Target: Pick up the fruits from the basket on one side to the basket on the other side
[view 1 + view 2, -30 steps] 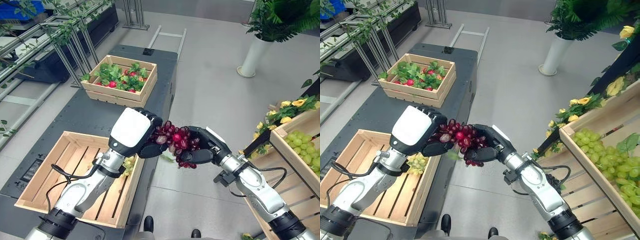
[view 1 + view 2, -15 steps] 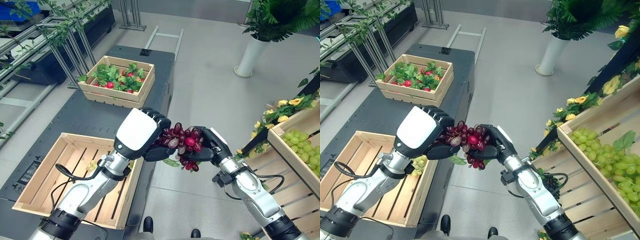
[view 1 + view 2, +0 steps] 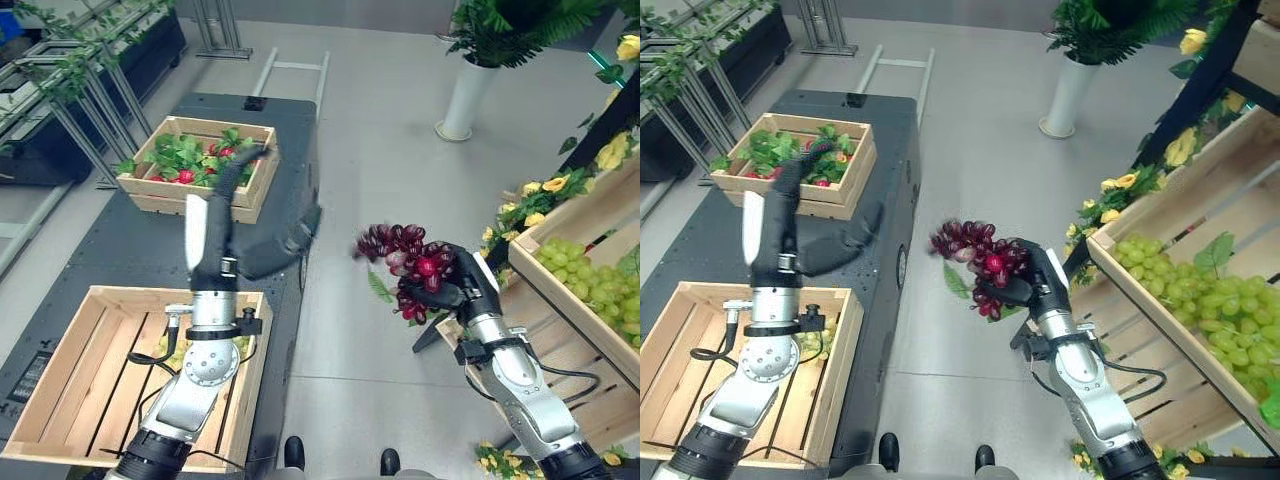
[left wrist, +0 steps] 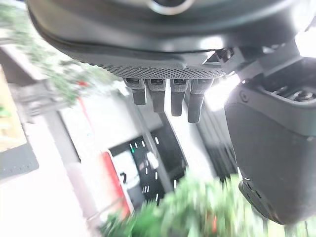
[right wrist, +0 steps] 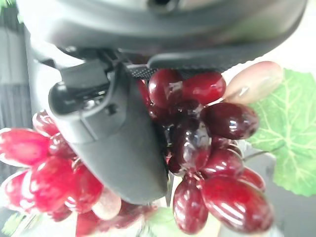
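Note:
A bunch of dark red grapes point(image 3: 403, 262) with a green leaf hangs over the floor between the table and the shelf. My right hand point(image 3: 466, 287) is shut on it, and its thumb point(image 5: 111, 134) presses across the berries point(image 5: 217, 148). My left hand point(image 3: 204, 233) stands raised above the near wooden crate point(image 3: 60, 385), fingers point(image 4: 168, 96) straight and holding nothing. A small bunch of green grapes point(image 3: 176, 342) lies in that crate by its right wall. At the right, a slanted wooden crate point(image 3: 528, 262) holds green grapes point(image 3: 592, 292).
A wooden crate of strawberries and leaves point(image 3: 196, 166) sits at the far end of the dark table point(image 3: 115, 240). A white planter point(image 3: 465, 95) stands on the floor beyond. Yellow flowers point(image 3: 547, 190) edge the right shelf. Metal racks point(image 3: 75, 95) with vines line the left.
My left hand has let go of the red grapes and swung up and back over the table. The right hand has carried the bunch to the right. The camera has shifted.

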